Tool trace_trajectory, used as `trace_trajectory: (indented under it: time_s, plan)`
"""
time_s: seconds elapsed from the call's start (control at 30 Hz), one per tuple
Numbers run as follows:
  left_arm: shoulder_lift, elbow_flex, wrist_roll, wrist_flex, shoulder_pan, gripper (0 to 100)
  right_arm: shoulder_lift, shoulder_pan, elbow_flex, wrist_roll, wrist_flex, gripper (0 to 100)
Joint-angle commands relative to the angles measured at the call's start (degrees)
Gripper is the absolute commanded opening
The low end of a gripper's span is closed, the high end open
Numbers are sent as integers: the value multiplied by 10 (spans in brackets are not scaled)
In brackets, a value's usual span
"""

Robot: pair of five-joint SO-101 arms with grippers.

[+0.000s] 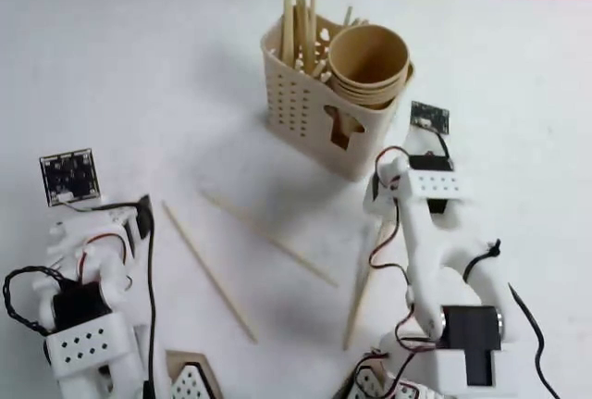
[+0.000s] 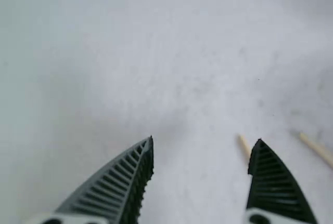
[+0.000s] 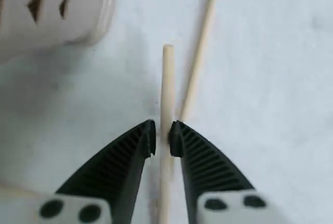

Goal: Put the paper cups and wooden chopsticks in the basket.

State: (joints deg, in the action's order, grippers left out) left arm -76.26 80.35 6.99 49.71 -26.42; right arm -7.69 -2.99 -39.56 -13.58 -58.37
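The right gripper (image 3: 162,140), low beside the basket (image 1: 296,107), pinches a wooden chopstick (image 3: 167,78); the left gripper (image 2: 204,143) hangs spread above the white table (image 2: 156,52).

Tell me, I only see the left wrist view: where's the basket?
Observer: The basket stands at the far side of the table, close to the right arm.
Operator: Are the cups inside?
Observer: Yes, stacked cups sit in it, beside upright chopsticks.
Operator: What's the other arm doing?
Observer: The right gripper is shut on a loose chopstick near the basket.
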Motion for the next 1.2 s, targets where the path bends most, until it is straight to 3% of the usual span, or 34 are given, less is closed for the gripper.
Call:
trace_trajectory:
  time_s: [0.0, 0.33, 0.47, 1.03, 1.17]
  plan:
    - [-7, -2, 5, -10, -14, 294, 31, 0, 19, -11, 7, 119]
    - [-7, -2, 5, -11, -20, 294, 153, 27, 62, -13, 2, 115]
    - [-7, -2, 5, -11, -20, 294, 171, 20, 69, -11, 4, 9]
    - [-4, -43, 23, -2, 6, 294, 52, 70, 143, -11, -119, 18]
    - [-3, -110, 60, 71, 31, 294, 49, 71, 124, -10, -116, 18]
